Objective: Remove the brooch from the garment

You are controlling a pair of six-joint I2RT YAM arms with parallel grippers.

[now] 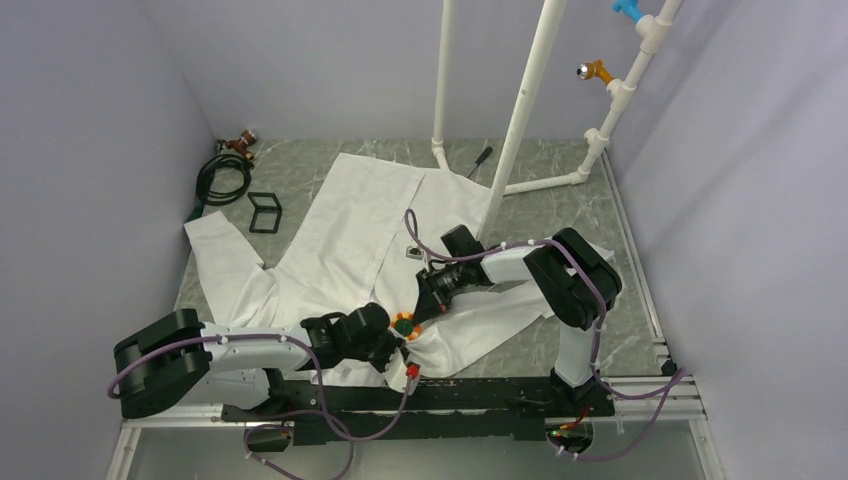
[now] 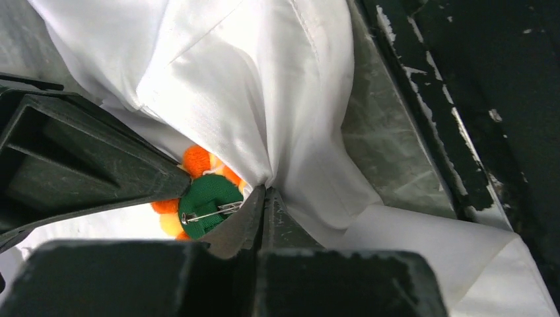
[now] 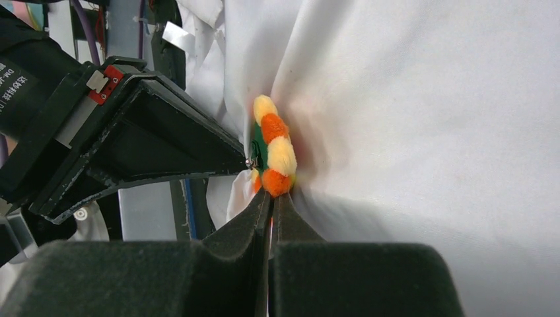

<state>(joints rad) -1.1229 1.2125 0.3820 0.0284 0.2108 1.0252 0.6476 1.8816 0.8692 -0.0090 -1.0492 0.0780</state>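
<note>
Probably soft and light, the brooch (image 3: pixel 274 155) sits at the tips of the right gripper (image 3: pixel 271 201), its jaws closed on a lower petal. On the left gripper (image 2: pixel 264 198), the jaws are pinched shut on shirt (image 2: pixel 264 79) fabric beside the pin (image 2: pixel 211 212). I'd hold the brooch by its rim.

Top view: bright, even light from above, sharp throughout; soft, short shadows lie beneath my arms on the garment (image 1: pixel 340 230). Left wrist view: garment overexposed to near white at the top; brooch (image 2: pixel 208 198) in shade yet crisp; my left fingers (image 2: pixel 287 228) dark and soft-focused along the bottom edge. Right wrist view: garment bright, greying toward the lower right; my right fingers (image 3: pixel 241 231) blurred, nearly black.
</note>
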